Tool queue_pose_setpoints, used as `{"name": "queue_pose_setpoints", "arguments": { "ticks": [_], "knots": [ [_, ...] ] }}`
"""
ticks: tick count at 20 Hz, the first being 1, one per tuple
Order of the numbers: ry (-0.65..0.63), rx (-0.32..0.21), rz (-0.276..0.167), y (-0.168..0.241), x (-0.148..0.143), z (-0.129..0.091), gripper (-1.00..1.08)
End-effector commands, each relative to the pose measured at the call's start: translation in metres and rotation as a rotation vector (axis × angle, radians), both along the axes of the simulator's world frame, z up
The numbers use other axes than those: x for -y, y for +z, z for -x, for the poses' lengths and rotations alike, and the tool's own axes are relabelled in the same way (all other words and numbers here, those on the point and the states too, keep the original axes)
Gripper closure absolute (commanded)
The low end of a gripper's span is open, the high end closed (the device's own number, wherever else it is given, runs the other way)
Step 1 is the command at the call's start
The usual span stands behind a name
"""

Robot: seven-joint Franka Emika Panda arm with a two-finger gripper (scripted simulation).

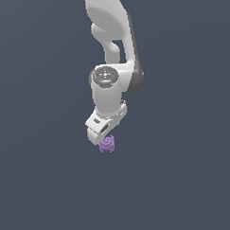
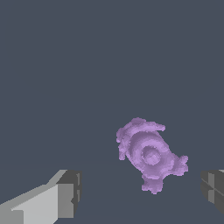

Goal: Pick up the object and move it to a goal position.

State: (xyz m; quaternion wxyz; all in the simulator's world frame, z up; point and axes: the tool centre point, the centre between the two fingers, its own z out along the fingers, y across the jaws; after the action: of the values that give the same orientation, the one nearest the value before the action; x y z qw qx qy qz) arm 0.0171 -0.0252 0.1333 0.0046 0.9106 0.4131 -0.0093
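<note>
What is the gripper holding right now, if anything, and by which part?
Nothing is held. In the wrist view the gripper is open, its fingers spread wide with clear gaps to the light-purple object lying between them, untouched.

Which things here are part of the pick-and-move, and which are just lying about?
Part of the job:
- purple knobbly piece, lying between the fingers, not gripped
- gripper, open just above it

Lying about:
- nothing else shows in either view

Flat, even simulator light, dim slate backdrop, no cast shadows; coarse, blocky, low-resolution rendering.
</note>
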Motion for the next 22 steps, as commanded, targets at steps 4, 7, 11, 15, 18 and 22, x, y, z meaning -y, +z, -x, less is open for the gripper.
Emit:
{"name": "queue_pose_setpoints", "arguments": {
  "ticks": [4, 7, 11, 15, 18, 22],
  "knots": [
    [0.144, 0.0, -0.004, -0.007, 0.005, -0.004, -0.92],
    [0.222, 0.0, -0.006, -0.01, 0.008, -0.006, -0.92],
    [0.325, 0.001, -0.009, -0.015, 0.011, -0.008, -0.92],
    [0.426, 0.002, -0.013, -0.019, 0.015, -0.011, -0.92],
    [0.491, 0.004, -0.015, -0.022, 0.017, -0.012, -0.92],
    [0.559, 0.005, -0.017, -0.025, 0.02, -0.014, -0.92]
  ]
}}
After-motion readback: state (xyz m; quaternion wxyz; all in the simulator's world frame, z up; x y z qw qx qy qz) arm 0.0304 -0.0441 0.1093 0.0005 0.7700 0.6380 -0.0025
